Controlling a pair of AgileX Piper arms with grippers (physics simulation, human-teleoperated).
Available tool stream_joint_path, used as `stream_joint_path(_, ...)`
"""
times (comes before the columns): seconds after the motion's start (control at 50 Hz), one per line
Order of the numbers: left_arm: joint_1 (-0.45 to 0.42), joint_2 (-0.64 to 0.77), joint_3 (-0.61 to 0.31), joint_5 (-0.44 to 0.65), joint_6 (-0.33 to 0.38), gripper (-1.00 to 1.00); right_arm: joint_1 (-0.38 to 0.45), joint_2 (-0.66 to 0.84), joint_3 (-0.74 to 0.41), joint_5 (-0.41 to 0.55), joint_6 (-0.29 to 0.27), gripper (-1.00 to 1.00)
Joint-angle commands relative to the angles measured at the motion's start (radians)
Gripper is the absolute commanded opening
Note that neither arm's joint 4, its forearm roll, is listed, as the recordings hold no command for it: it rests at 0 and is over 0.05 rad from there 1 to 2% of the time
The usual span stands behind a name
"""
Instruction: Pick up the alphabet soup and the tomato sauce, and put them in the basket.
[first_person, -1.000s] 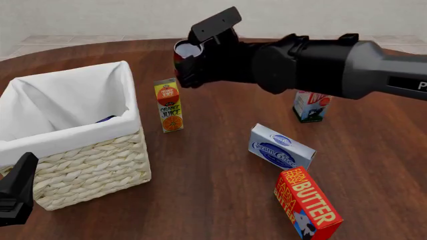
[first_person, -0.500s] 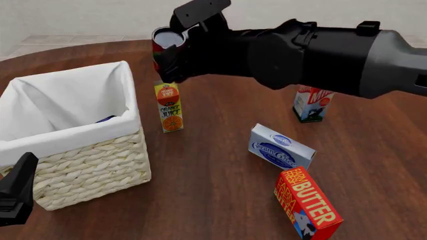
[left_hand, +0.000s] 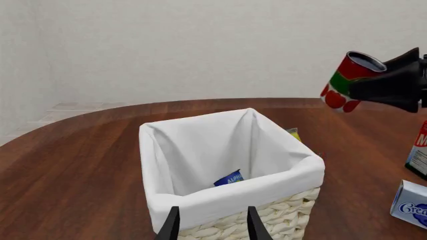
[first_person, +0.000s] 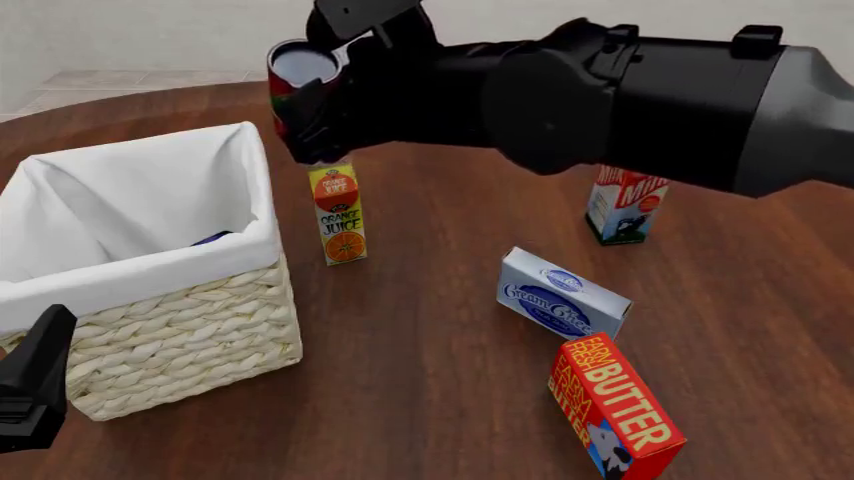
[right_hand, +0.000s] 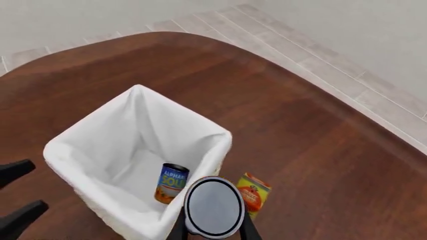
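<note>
- Clamped in our right gripper (first_person: 310, 105), seen from the front, is the small red-labelled tomato sauce can with a green band (first_person: 296, 92), held high above the table (first_person: 441, 400), over the tall orange juice carton (first_person: 339, 213) and just beside the far right corner of the cream woven wicker basket with its white cloth liner (first_person: 174, 320). We judge the carry should go on sideways over the liner's rim, keeping this height so the can clears both carton and rim, and let go only once it is above the open middle.
- Same view, readable print: "ORANGE JUICE" on the carton, "Cream Cheese" on the blue-and-white box (first_person: 562, 293), "FARM BUTTER" on the red box (first_person: 615, 408). The milk carton (first_person: 623, 208) lettering is partly hidden.
- Left wrist view: our left gripper (left_hand: 212, 226) hangs with its fingers apart and nothing between them, near the basket's wall. A blue scrap reading "ALPH" shows inside.
- Right wrist view: the short blue-and-white alphabet soup can with an orange base (right_hand: 171, 183) lies tilted in the basket, labelled "ALPHA… SOUP". We should aim the release beside it, not on it.
</note>
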Motion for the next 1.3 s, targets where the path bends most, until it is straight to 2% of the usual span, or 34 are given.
stream_joint_path(0.02,0.0,0.0,0.0,0.0,0.0,1.0,0.021,0.001,-0.008,-0.001,0.02,-1.0)
stream_joint_path(0.7,0.0,0.0,0.0,0.0,0.0,1.0,0.093,0.048,-0.037,-0.015,0.035,-1.0)
stream_joint_path(1.3,0.0,0.0,0.0,0.0,0.0,1.0,0.118,0.118,-0.081,-0.02,0.032,-1.0)
